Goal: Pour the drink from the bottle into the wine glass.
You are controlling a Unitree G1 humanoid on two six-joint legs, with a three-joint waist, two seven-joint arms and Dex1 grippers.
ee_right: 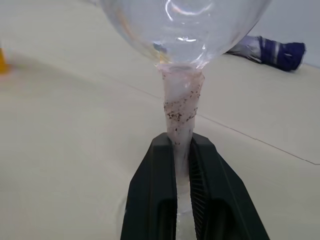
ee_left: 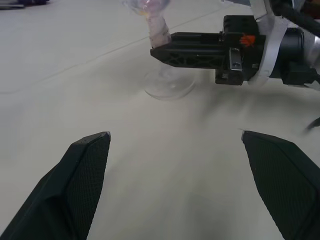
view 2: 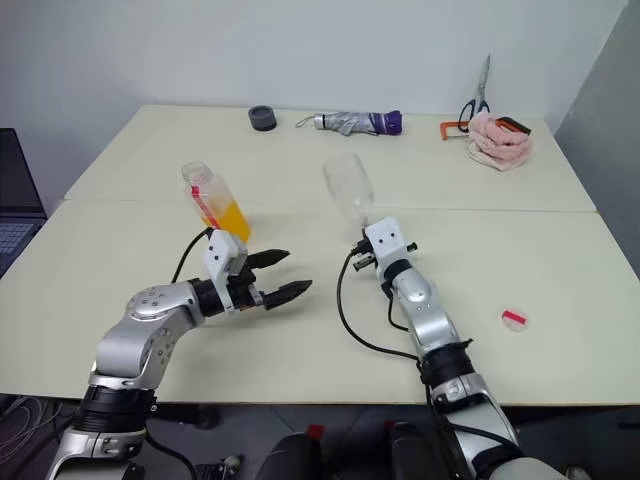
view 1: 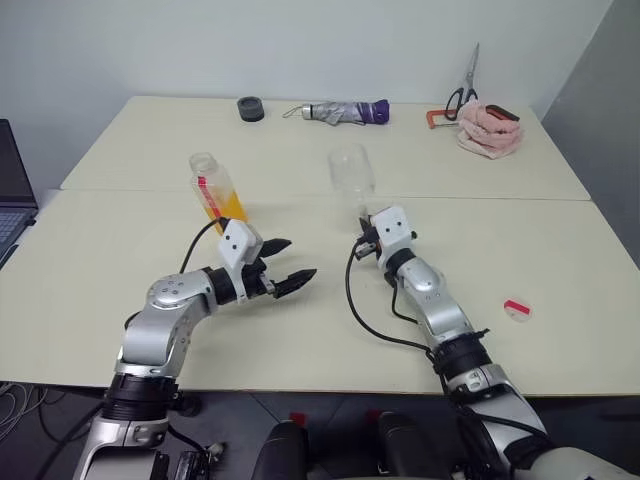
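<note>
Clear stemmed wine glass (ee_right: 182, 30) pinched at the stem; bottle not yet taken.

Glass is held upright above mid-table, bowl empty, right gripper (ee_right: 182, 165) pressed together on the thin stem about midway up, well above the round foot. Judged fragile, top-heavy and slick: hold by the stem, firm but gentle. Small clear squarish plastic bottle (view 1: 216, 190) stands to the robot's left of the glass, cap off, orange-yellow drink (view 1: 228, 209) filling its lower half. Likely light, slightly squashy; grasp across the body's middle. Left gripper (view 1: 284, 266) hangs spread wide and empty, near the bottle, not touching. Right wrist view shows speckled residue on the stem; left wrist view shows the foot in the air above the cream table (view 1: 560, 260). Head views give the layout, plus a red-marked round cap (view 1: 517, 309) lying well apart.
</note>
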